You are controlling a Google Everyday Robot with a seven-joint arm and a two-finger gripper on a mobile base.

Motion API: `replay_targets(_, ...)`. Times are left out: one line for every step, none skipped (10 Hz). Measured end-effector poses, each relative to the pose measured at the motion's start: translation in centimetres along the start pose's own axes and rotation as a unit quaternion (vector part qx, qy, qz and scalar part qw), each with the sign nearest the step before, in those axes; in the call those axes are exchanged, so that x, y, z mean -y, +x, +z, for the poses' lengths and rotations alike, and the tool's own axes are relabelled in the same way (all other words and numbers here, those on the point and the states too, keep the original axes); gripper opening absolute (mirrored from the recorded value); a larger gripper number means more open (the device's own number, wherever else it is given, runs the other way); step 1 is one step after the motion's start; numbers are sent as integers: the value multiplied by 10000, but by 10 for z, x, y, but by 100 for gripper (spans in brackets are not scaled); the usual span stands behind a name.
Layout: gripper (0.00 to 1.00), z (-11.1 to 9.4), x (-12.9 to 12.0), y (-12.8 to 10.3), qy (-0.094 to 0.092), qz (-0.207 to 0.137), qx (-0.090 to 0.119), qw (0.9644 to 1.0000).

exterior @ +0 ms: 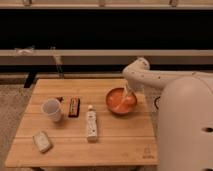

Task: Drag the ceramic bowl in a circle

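The ceramic bowl (120, 101) is round, shallow and orange-red, and sits on the right part of the wooden table (65, 150). My gripper (128, 93) reaches down from the white arm at the right and hangs above the bowl's right part. The arm's wrist hides the back right of the bowl.
A white cup (51, 109) stands at the left. A dark snack bar (74, 106) lies beside it. A white bottle (91, 125) lies in the middle front. A pale packet (42, 141) lies at the front left. A bench (75, 54) runs behind the table.
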Motion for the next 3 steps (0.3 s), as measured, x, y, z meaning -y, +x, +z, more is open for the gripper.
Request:
replay_targets(80,-9,5,-8,-233,-43,-56,9997)
replay_targets(80,-16,8,-14,-420,-75,-108,9990)
replay_targets(80,-22,11,-18,-685,-58,-224,9974)
